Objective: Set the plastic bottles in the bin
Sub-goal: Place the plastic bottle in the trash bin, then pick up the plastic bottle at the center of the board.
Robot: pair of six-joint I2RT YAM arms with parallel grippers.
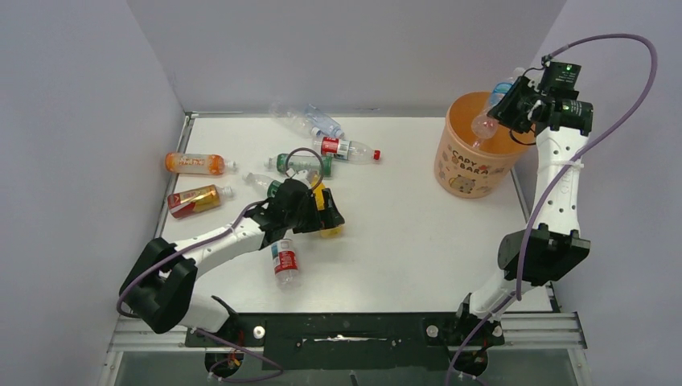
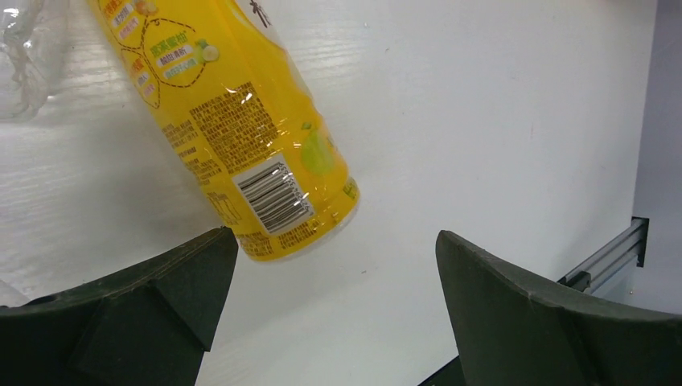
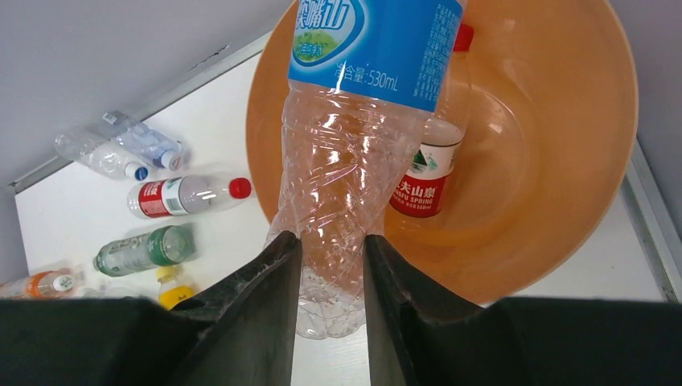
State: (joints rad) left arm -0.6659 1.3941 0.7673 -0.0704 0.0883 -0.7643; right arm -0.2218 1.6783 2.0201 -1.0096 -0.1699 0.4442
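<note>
My right gripper (image 1: pixel 505 112) (image 3: pixel 332 249) is shut on a clear bottle with a blue label (image 1: pixel 486 122) (image 3: pixel 346 153) and holds it over the pale-orange bin (image 1: pixel 460 173) (image 3: pixel 563 201). A clear red-label bottle (image 3: pixel 428 165) lies inside the bin. My left gripper (image 1: pixel 326 211) (image 2: pixel 334 265) is open and low over the table. The base of a yellow bottle (image 1: pixel 330 229) (image 2: pixel 241 121) lies just ahead of its left finger (image 2: pixel 161 289), not between the jaws. Other bottles lie on the table: orange (image 1: pixel 193 163), amber with a red label (image 1: pixel 193 200), green (image 1: pixel 297 163), clear with a red cap (image 1: pixel 347 149).
Two clear blue-label bottles (image 1: pixel 310 122) lie by the back wall. A clear red-label bottle (image 1: pixel 285 261) lies under my left arm. A crumpled clear bottle (image 2: pixel 24 56) is left of the yellow one. Grey walls close the table at left, back and right; a metal rail (image 2: pixel 603 257) runs along its edge.
</note>
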